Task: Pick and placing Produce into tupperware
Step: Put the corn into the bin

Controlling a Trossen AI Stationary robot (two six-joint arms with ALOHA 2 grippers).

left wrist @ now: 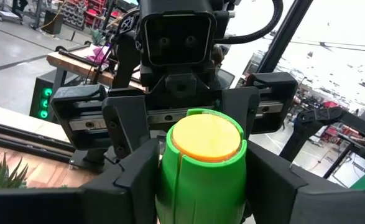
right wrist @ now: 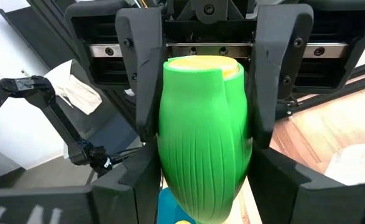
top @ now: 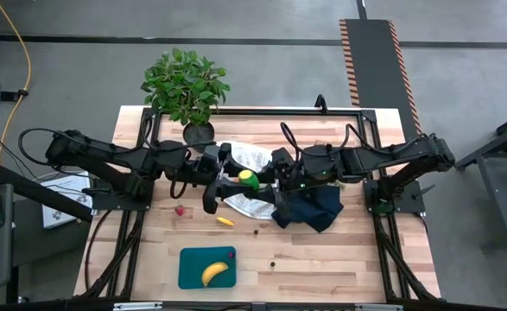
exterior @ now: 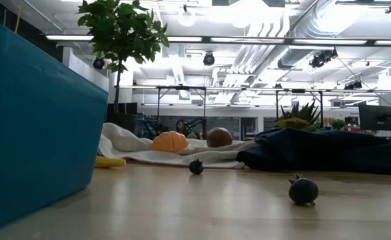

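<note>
Pincers, left (top: 233, 179) and right (top: 264, 175), both clamp my green pear-shaped piece (top: 248, 178) mid-worktop; release right only once left grips squarely.

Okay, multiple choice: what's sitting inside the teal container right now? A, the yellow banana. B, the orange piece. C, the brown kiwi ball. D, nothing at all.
A: the high view shows a yellow banana lying in the teal container, while the orange piece and brown kiwi ball sit on the white cloth.
</note>
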